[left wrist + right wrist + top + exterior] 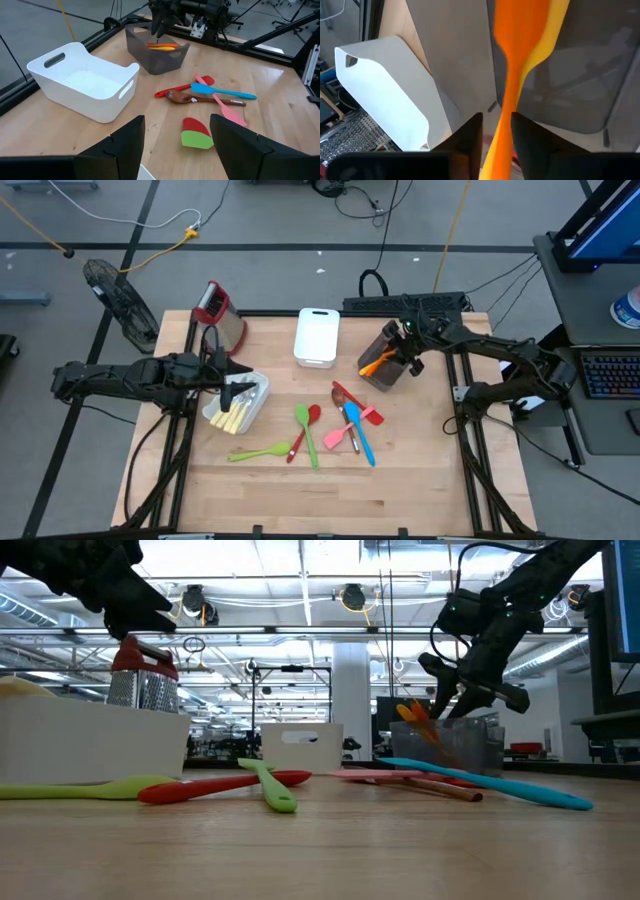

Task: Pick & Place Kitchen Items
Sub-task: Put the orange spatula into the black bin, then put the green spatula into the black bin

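Utensils: two (161, 46) in grey bin (156, 59).

We take the grey bin (157, 52) as our landmark: orange utensils (161, 46) lie inside it, and the right gripper (159, 22) hangs directly above them. Just beside the bin sits an empty white handled bin (85, 85). Nearer us than the grey bin lie a blue spatula (222, 91), a brown wooden spoon (192, 98), a pink spatula (222, 105), and red and green utensil heads (197, 134). Our own left gripper's fingers (122, 147) stand apart.
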You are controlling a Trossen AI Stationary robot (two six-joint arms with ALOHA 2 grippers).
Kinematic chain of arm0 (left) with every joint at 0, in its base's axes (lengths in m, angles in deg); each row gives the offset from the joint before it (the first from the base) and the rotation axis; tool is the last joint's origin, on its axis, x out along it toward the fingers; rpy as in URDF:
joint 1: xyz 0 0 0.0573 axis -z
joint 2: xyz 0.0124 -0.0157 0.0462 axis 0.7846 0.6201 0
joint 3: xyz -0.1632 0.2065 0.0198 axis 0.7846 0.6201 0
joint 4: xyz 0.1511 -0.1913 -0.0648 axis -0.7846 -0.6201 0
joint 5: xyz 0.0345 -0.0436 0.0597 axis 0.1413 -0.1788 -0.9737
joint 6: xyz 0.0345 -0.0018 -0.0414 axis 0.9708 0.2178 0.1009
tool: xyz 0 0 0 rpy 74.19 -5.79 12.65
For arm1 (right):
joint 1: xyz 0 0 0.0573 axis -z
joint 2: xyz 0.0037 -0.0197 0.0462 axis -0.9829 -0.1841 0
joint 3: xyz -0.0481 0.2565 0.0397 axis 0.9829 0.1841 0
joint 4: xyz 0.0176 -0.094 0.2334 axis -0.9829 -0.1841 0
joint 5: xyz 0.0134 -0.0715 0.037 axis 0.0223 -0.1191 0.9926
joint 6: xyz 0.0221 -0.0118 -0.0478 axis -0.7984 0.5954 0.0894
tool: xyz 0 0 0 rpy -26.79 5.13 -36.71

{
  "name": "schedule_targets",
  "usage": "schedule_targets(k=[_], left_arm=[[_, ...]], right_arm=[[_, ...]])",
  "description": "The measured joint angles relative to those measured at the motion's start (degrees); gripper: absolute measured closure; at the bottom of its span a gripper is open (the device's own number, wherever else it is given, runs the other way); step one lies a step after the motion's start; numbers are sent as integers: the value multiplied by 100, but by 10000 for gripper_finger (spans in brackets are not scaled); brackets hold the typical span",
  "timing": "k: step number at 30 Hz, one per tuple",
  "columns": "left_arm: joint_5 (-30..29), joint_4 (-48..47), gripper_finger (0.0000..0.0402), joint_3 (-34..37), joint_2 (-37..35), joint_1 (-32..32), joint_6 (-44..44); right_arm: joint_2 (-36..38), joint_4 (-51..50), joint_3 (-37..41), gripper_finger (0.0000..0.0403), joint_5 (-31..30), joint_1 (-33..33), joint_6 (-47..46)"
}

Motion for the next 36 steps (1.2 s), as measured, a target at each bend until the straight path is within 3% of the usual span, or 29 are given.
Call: schedule_targets(k=[6,11,17,26,36], left_arm=[[0,-2,172,0,0,0,0],[0,-12,172,0,-1,0,-36],[-1,-107,172,0,-2,2,-179],[-57,-120,172,0,-2,2,-656],[-58,-51,172,0,0,15,-1255]], right_arm=[[0,218,0,273,164,-1,115],[45,822,0,272,420,-44,135],[414,1067,0,304,395,-162,354],[1221,1399,0,393,80,-460,1322],[1863,2545,0,400,-69,-812,3244]])
